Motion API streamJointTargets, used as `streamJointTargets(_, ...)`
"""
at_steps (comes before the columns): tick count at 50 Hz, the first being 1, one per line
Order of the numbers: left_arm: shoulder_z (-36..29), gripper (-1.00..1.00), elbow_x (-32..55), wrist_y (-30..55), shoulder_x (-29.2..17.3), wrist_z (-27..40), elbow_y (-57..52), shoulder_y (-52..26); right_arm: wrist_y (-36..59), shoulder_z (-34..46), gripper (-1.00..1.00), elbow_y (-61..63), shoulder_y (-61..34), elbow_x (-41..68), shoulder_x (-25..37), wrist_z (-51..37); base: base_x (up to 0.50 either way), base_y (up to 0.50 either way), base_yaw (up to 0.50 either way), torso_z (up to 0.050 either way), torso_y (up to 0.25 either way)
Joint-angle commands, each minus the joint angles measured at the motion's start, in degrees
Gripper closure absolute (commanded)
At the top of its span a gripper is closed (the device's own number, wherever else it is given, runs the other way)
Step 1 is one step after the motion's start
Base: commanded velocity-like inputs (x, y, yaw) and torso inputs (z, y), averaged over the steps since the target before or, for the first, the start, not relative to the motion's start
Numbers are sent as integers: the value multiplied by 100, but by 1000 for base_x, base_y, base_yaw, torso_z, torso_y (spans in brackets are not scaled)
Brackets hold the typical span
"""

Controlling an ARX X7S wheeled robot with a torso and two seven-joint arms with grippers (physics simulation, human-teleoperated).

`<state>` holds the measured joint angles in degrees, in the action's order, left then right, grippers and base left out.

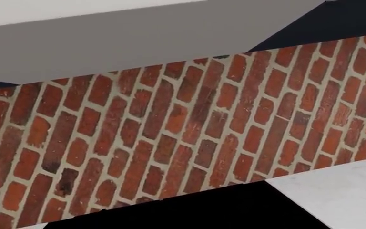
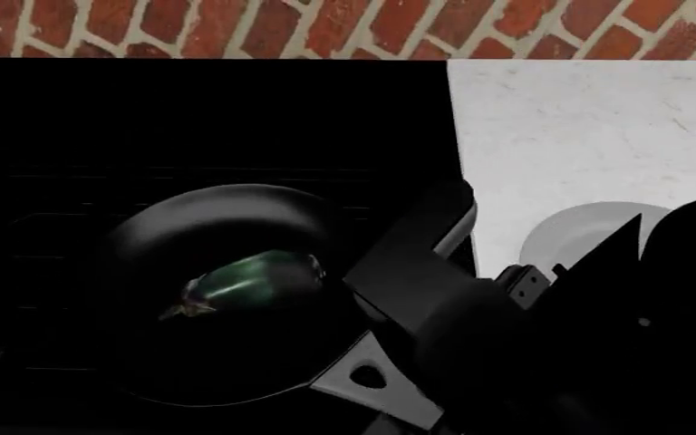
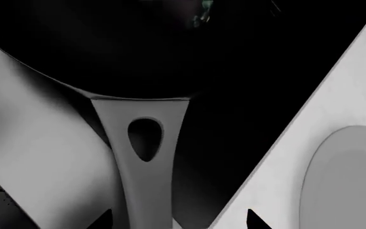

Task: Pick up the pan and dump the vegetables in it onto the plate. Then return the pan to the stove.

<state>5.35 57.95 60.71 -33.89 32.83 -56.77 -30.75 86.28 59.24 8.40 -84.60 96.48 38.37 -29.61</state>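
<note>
vegetable (image 2: pixel 251 276) in pan (image 2: pixel 178 245) | pan on stove (image 2: pixel 203 118) | plate (image 2: pixel 572 234) right

The right gripper (image 2: pixel 379 412) sits over the pan's handle (image 2: pixel 366 376), its jaws hidden. The pan (image 2: pixel 155 272) with the vegetable (image 2: pixel 251 276) lies left of it on the stove (image 2: pixel 203 118); the plate (image 2: pixel 572 236) lies to its right on the counter (image 2: pixel 565 127)

Bare counter (image 2: pixel 590 136) open beyond plate (image 2: pixel 578 234), right arm (image 2: pixel 420 272) crossing over pan (image 2: pixel 203 272) handle, brick wall (image 2: pixel 323 27) behind.
</note>
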Motion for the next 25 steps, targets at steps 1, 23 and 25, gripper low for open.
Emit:
streamJointTargets(1,206,-100,226,142,118,32,112,-120,-112,248,-100,-177,69,-422,-234,546,0,0,0,0,0)
streamJointTargets(23,226,-100,774,117,31,369,-122,-181,-1043,1088,-100,-764,744,-2013,-462,1935,0,0,0,0,0)
streamJointTargets(25,241,-100,778,75,8,357,-136,-141,-1136,1163,-100,-861,787,-2136,-514,2046,7,1,4,0,0)
